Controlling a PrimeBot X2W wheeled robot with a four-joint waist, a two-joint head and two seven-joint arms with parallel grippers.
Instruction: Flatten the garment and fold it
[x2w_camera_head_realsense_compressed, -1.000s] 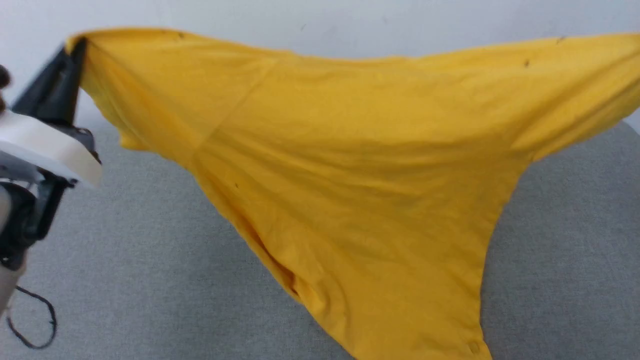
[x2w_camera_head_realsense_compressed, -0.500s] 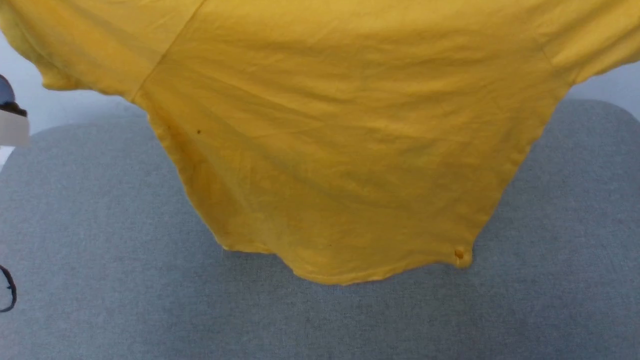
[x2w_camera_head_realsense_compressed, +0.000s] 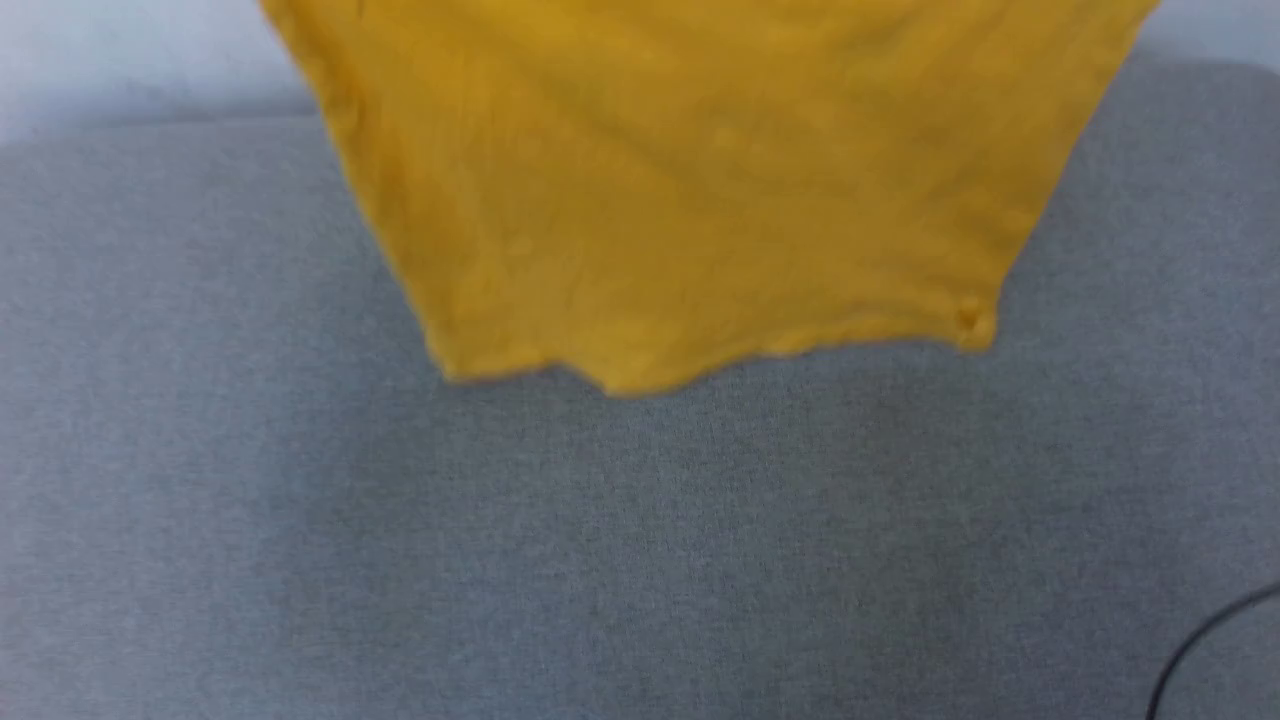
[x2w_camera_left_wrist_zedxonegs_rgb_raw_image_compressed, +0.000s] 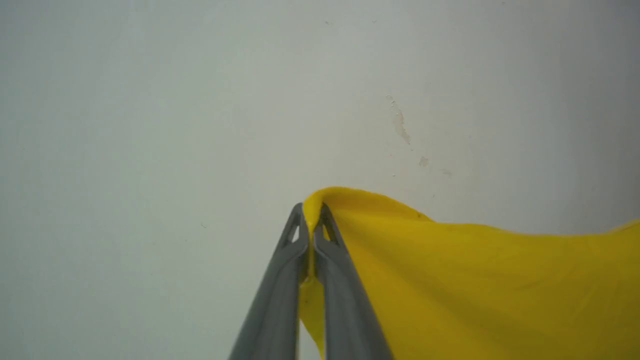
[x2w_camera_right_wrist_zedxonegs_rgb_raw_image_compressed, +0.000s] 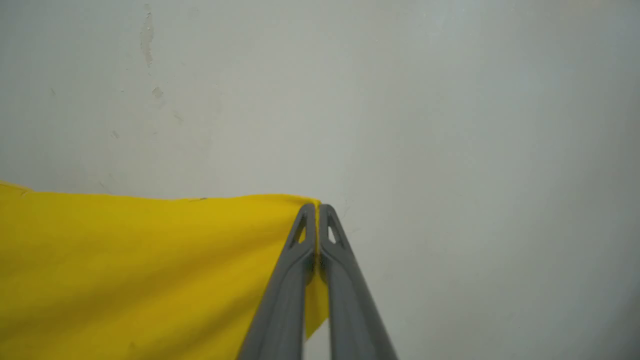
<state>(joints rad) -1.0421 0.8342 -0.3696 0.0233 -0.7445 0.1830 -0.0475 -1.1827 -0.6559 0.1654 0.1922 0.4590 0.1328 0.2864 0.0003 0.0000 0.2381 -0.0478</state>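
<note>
Both grippers pinch corners of the garment (x2w_camera_head_realsense_compressed: 700, 190): left gripper (x2w_camera_left_wrist_zedxonegs_rgb_raw_image_compressed: 311, 222), right gripper (x2w_camera_right_wrist_zedxonegs_rgb_raw_image_compressed: 317, 220). It hangs spread above the grey surface (x2w_camera_head_realsense_compressed: 600, 560). Flattening step, I judge; next, lower hem-first and lay it flat.

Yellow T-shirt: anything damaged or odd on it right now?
The bright yellow cotton T-shirt has a small puckered spot, possibly a hole, by its hem's right corner in the head view; blur prevents certainty. Otherwise nothing stands out.
</note>
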